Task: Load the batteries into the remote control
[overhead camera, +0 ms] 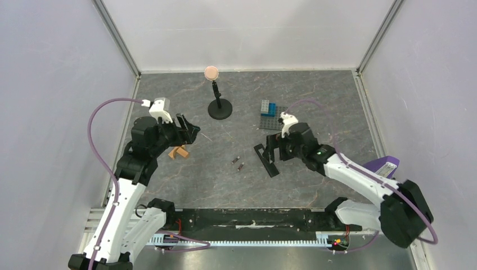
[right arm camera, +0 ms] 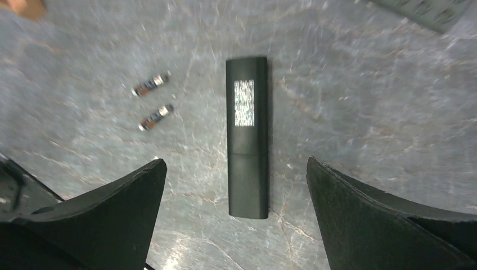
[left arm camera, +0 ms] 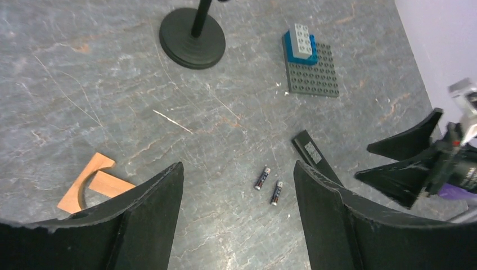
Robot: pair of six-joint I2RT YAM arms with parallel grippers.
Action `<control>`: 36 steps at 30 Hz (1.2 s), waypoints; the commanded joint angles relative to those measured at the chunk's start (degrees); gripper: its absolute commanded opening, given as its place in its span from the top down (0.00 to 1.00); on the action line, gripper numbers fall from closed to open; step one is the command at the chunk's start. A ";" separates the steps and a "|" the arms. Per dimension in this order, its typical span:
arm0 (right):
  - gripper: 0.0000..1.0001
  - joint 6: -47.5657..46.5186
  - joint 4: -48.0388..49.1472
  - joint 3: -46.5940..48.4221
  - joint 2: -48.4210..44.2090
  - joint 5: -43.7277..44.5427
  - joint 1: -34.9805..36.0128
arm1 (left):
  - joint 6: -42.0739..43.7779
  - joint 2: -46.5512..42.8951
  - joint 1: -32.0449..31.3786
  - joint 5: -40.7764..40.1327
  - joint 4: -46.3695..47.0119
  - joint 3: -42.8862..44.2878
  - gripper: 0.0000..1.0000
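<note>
Right wrist view: you are looking straight down on the remote control [right arm camera: 247, 169], which is lying flat on the worktop [right arm camera: 360, 112] directly beneath the right gripper [right arm camera: 234, 160]. Its jaws are standing wide apart and gripping nothing, with one finger on each side of the black bar. The remote's long axis is running along the gap between the fingers, so a closing move would be squeezing across its narrow width; that is a judgement from the line-up. A pale rectangular patch is facing up on the half farther from the wrist.

The two batteries [right arm camera: 156, 117] are lying side by side, just apart from each other, to the left of the remote and beyond the left finger.

In the top external view the remote is sitting right of the worktop's centre, running diagonally from far-left to near-right. The batteries are lying near the centre, between the two arms.

In the left wrist view the left gripper [left arm camera: 238, 164] is hanging over the left side of the worktop, near a small wooden piece [left arm camera: 93, 183]. Its jaws are also spread and empty. The batteries are showing ahead of it between its fingers, well apart from it. The right arm is looking nearer to both things.
</note>
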 commanded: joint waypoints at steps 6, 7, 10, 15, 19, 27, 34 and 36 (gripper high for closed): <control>0.09 -4.85 -5.21 6.47 15.38 12.71 10.23 | -3.26 0.11 0.07 3.69 3.14 -3.63 0.23; 0.10 -5.85 -6.13 7.46 16.82 14.70 11.51 | -3.37 0.14 0.07 3.76 3.23 -3.78 0.23; 0.11 -6.10 -6.91 9.28 20.38 17.66 14.15 | -3.37 0.41 0.07 3.85 3.33 -3.89 0.23; 0.16 -3.86 -8.91 10.59 24.01 20.11 14.56 | -3.04 0.43 0.07 2.07 2.54 -3.94 0.23; 0.21 -3.38 -9.13 10.27 24.94 19.85 14.56 | -2.96 0.31 0.07 1.41 2.38 -4.31 0.23; 0.49 -1.22 -10.14 11.27 27.42 16.55 14.21 | -3.41 0.00 0.07 2.73 1.83 -4.47 0.24; 0.59 0.58 -9.63 12.51 28.74 14.56 13.70 | -5.08 1.69 0.07 14.36 4.19 -5.59 0.24; 0.59 0.13 -7.75 12.18 27.36 12.56 13.63 | -7.12 2.53 -0.01 19.65 6.68 -7.21 0.24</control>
